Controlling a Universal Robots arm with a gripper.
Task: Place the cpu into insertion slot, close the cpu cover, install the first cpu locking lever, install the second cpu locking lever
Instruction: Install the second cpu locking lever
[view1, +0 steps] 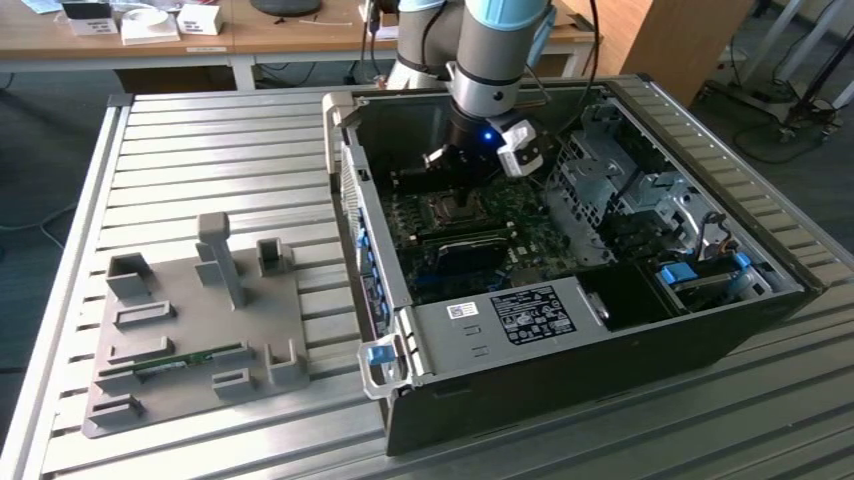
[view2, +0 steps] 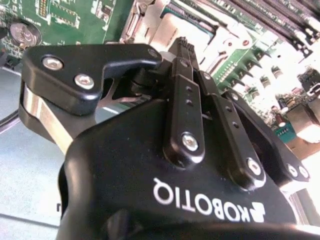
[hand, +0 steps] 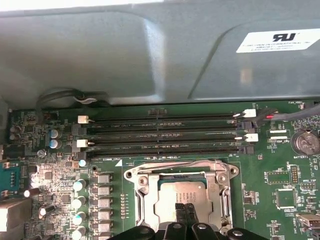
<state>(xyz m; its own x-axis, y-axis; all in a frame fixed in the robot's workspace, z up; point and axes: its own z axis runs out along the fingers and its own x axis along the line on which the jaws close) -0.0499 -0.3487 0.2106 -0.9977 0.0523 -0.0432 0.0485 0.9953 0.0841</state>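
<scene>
The end effector (hand: 186, 209), fingertips pinched together and holding nothing, presses directly on the cpu (hand: 186, 192), seated in the insertion slot (hand: 145, 202) beneath the lowered cpu cover (hand: 180, 172); fastening the locking levers appears to be the step underway.

The claw (hand: 186, 207) hangs directly over the cpu (hand: 181, 196), which lies in the slot (hand: 147, 200) with the cover (hand: 220, 192) around it. Beyond the claw run the memory slots (hand: 160, 134) on the board (hand: 270, 200).
</scene>
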